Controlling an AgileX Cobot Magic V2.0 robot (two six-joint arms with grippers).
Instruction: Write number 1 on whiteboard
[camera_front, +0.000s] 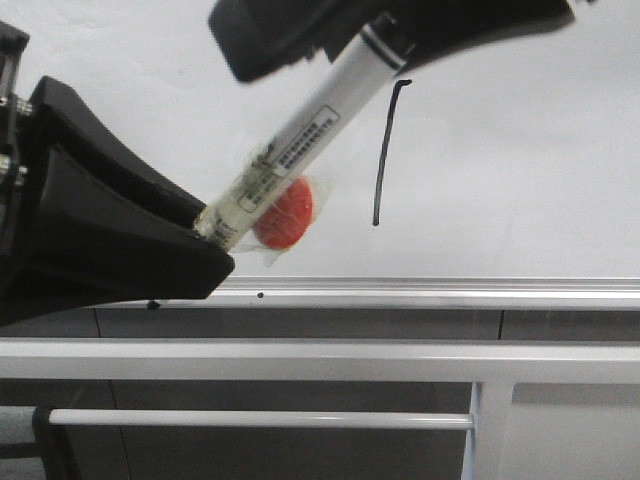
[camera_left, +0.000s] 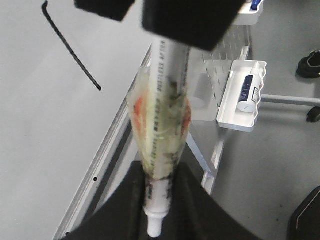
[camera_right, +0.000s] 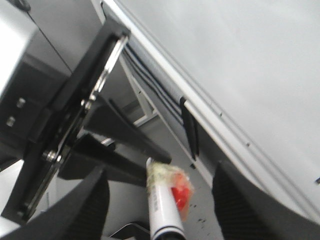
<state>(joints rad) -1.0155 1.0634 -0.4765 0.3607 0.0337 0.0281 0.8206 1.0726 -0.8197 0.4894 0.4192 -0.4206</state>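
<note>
The whiteboard (camera_front: 520, 170) fills the background, and the number 1 (camera_front: 385, 150) on it is a thin black slanted stroke with a small hook at its top. The number 1 (camera_left: 70, 50) also shows in the left wrist view. A white marker (camera_front: 300, 140) with a red patch (camera_front: 287, 215) taped to it slants up to the right, clear of the stroke. My left gripper (camera_front: 215, 238) is shut on the marker's lower end (camera_left: 156, 200). My right gripper (camera_front: 385, 35) is around the upper end. Its fingers (camera_right: 85, 205) stand wide apart on either side of the marker (camera_right: 164, 210).
The board's aluminium bottom rail (camera_front: 420, 290) carries small black dots (camera_front: 261, 295). Grey metal bars (camera_front: 250, 360) run below it. In the left wrist view a white tray (camera_left: 242, 95) holding a marker hangs on a pegboard (camera_left: 220, 65).
</note>
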